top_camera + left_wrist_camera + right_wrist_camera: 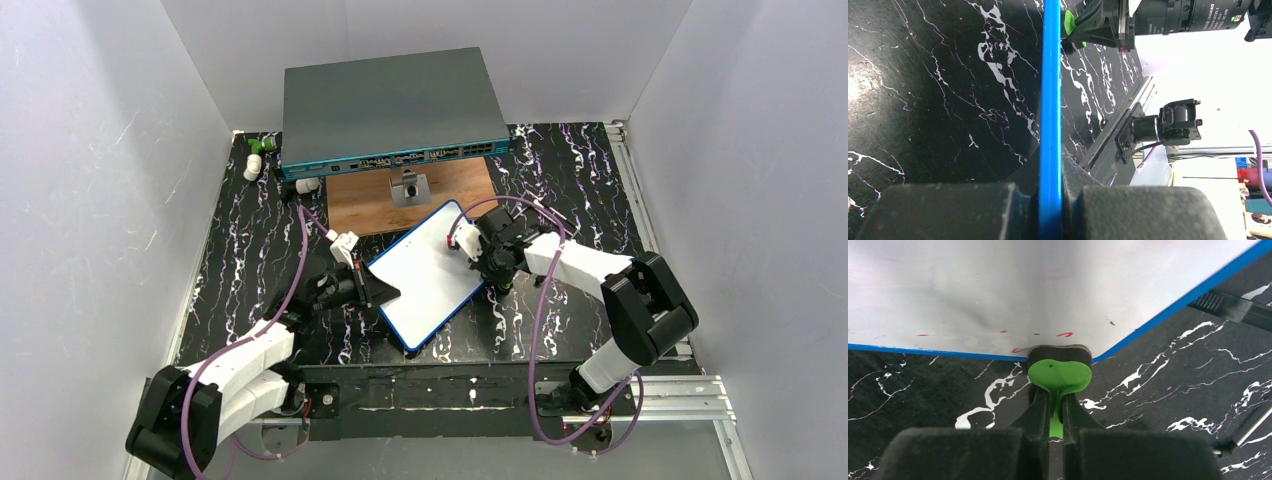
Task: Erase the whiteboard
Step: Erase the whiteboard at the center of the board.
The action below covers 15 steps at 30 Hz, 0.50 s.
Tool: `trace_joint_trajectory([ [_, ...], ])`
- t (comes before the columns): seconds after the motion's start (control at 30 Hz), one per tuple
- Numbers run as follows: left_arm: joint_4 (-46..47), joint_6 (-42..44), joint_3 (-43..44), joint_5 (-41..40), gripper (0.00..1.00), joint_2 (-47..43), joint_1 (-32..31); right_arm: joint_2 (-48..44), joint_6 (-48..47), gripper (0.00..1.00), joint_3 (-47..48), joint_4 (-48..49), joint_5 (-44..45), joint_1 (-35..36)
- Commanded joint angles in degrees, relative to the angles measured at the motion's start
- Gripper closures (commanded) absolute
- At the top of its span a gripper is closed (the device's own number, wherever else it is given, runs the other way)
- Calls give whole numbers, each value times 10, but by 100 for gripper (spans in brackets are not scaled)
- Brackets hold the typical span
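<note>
The whiteboard, white with a thin blue frame, lies tilted across the middle of the black marbled table. My left gripper is shut on its left edge; the left wrist view shows the blue frame edge-on between the jaws. My right gripper is shut on a green eraser with a dark felt pad, pressed at the board's right corner. A few small red marks remain on the white surface near that corner. The green eraser also shows in the left wrist view.
A large grey-teal switch box stands at the back, with a brown wooden board and a small metal clip in front of it. Small white and green pieces lie at the back left. White walls enclose the table.
</note>
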Motion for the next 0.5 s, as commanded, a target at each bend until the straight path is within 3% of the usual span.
trace_joint_trajectory([
  [0.0,8,-2,17,50,100,4,-6,10,-1,99,18,7,-39,36],
  [0.23,9,-4,15,48,100,0,-6,0,-42,99,22,-44,-153,135],
  [0.47,5,-8,10,46,100,-14,-6,0,15,99,21,20,-47,71],
])
